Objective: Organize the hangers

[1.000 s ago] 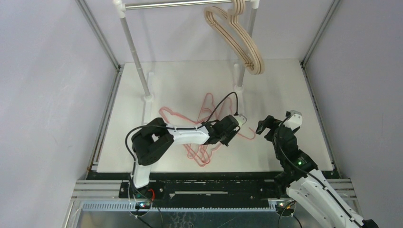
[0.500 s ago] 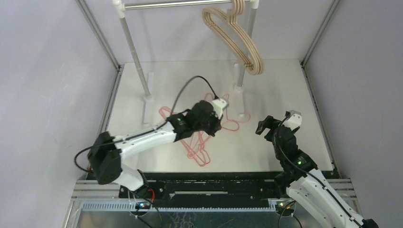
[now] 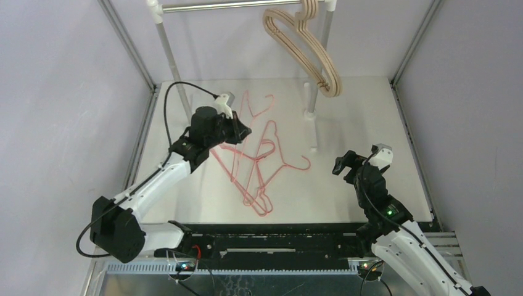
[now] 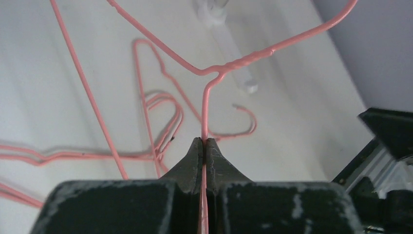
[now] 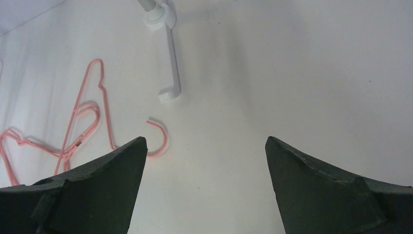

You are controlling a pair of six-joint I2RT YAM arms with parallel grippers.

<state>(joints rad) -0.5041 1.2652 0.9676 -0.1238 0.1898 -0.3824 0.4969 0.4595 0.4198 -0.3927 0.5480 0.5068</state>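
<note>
While the right claw (image 5: pixel 204 140) hovers with its jaws wide apart and nothing between them, near the counter's (image 3: pixel 370 123) 4 o'clock edge, the work belongs to the other arm. Toward the middle of the counter, loose pink wire hangers (image 3: pixel 259 200) lie tangled across one another, one hook pointing to 3 o'clock. Beyond them, at about 10 o'clock, the left claw (image 4: pixel 204 146) is pinched tight on the wire of one pink hanger (image 4: pixel 243 59), just below its twisted neck, and appears to hold it raised off the counter. Farthest back, the silver rail (image 3: pixel 228 6) runs across 12 o'clock, with the beige wooden hangers (image 3: pixel 321 68) bunched at its 1 o'clock end.

The step in hand looks like carrying this wire hanger up to the rail. Next, the hook likely needs turning open side down and lowering over bare rail at the 11 o'clock side, without dragging the tangle along.
</note>
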